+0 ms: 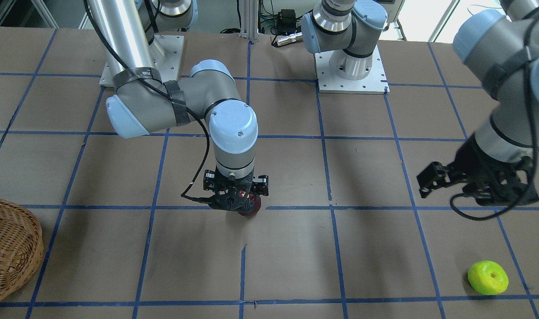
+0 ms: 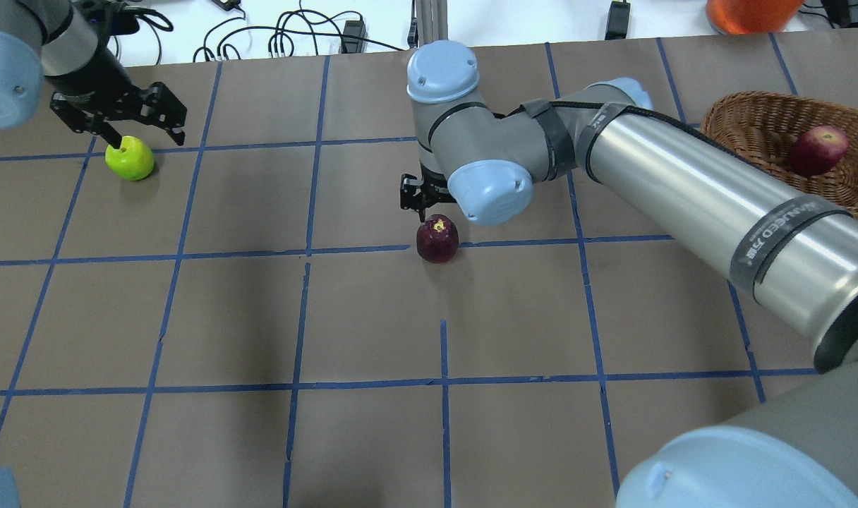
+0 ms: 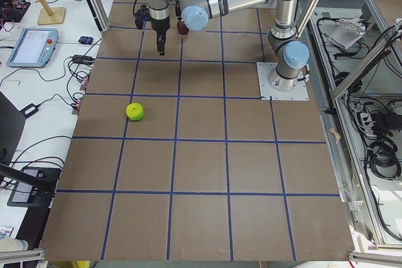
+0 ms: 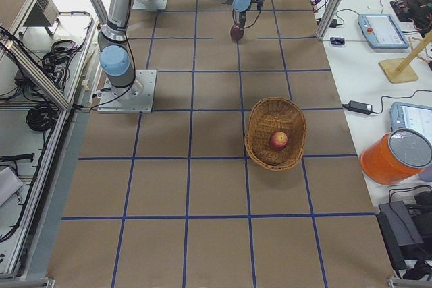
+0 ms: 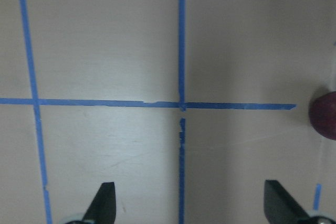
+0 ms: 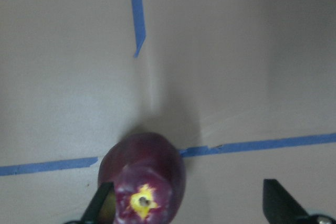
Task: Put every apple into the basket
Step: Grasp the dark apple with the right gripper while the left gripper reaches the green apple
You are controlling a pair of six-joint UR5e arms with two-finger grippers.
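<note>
The dark maroon apple (image 2: 437, 240) sits on the table near the middle, on a blue tape line. My right gripper (image 2: 418, 199) hangs open just over it; in the right wrist view the maroon apple (image 6: 144, 179) lies by the left fingertip, off centre between the jaws. The yellow-green apple (image 2: 129, 159) lies at the far left. My left gripper (image 2: 143, 130) is open and empty, raised above and just beside it. The red apple (image 2: 817, 149) lies inside the wicker basket (image 2: 753, 123) at the far right.
The table is brown paper with a blue tape grid. The two arm bases (image 1: 350, 71) stand at the robot's edge. An orange tub (image 2: 750, 10) stands beyond the basket, off the table. The right arm's long link (image 2: 697, 204) crosses in front of the basket.
</note>
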